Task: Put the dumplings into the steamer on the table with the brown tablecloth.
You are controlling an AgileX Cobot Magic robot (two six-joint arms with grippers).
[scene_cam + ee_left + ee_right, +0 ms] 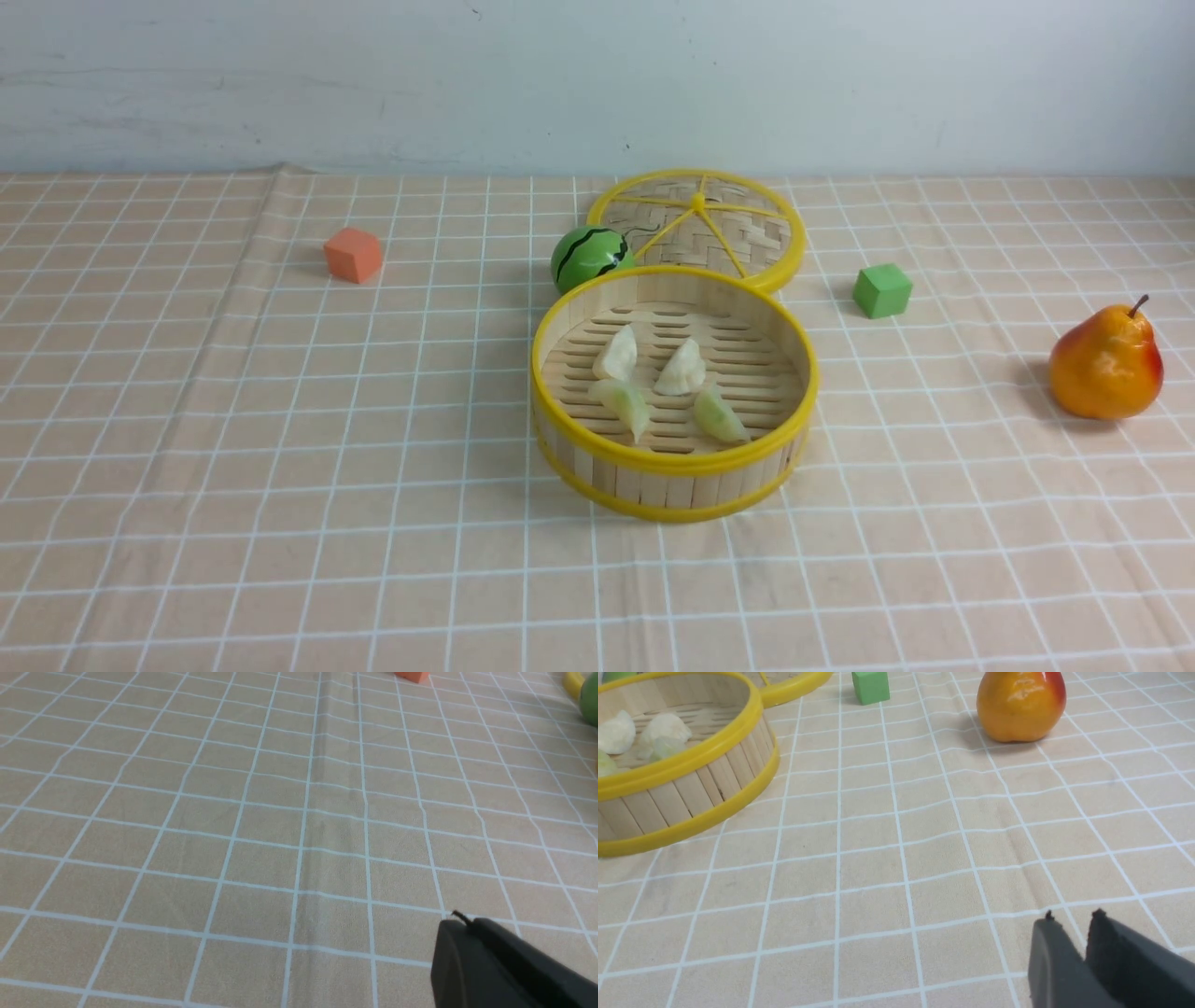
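Four dumplings (667, 387) are lying inside the steamer (674, 471); right tool (1073, 926), slightly parted and empty, should be holding still, clear; left tool (460, 921) pressed together.

Front overview; two low wrist close-ups

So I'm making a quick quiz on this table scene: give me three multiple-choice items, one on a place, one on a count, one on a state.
1. Where is the pear?
A. right of the steamer
B. inside it
C. behind the lid

2. How many dumplings lie in the steamer?
A. two
B. three
C. four

3. What is the right gripper doing?
A. holding a dumpling
B. slightly open, holding nothing
C. gripping the green cube

Answers: 1 A, the pear stands alone at the cloth's right edge; 2 C, two whitish and two green lie on the slats; 3 B, a gap shows between its empty fingertips.
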